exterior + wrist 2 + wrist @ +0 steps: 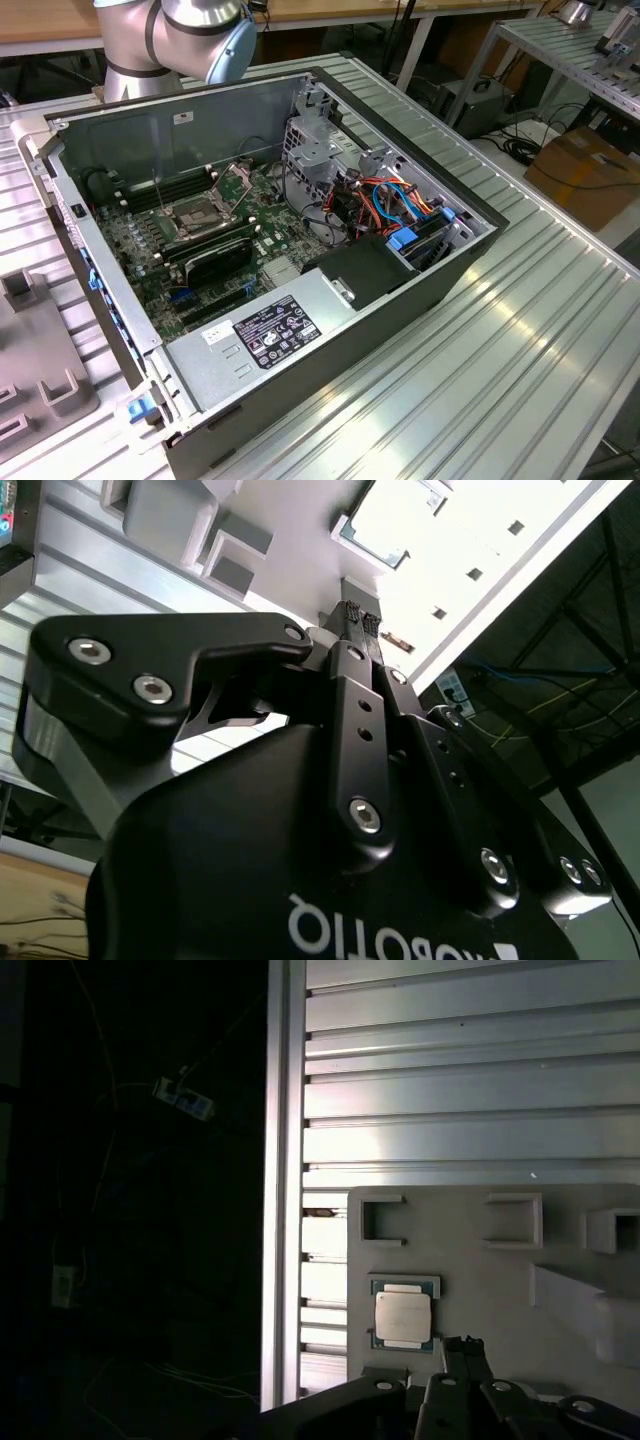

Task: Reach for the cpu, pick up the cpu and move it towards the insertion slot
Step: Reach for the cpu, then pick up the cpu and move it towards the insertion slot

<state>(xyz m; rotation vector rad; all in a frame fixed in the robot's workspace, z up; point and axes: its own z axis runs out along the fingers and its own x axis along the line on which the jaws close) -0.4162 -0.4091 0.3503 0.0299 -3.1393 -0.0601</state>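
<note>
First wrist view gave me the clearest read: the cpu [403, 1317] lay flat, metal face up, in a green-edged nest on a grey fixture plate [480, 1270]. The plate itself rested on the ribbed aluminium counter [450, 1090], close to the counter's edge. I judged the nest was there to keep the chip square and in a known spot, so that it could be taken from above without sliding.

The tool [460, 1345] hung over the plate just beside the cpu, with a gap between them, and it carried nothing. Whether it was released or clenched I could not tell, since both wrist views looked along its body.

In the exterior view the insertion slot [205, 215] sat on the board inside the open computer case [400, 330], well apart from the plate. Its metal frame seemed swung up off the dark centre, which I took as readiness to receive the chip. The arm [170, 30] rose behind the case. By my reckoning the reach was nearly finished and the pick had not yet been made.
</note>
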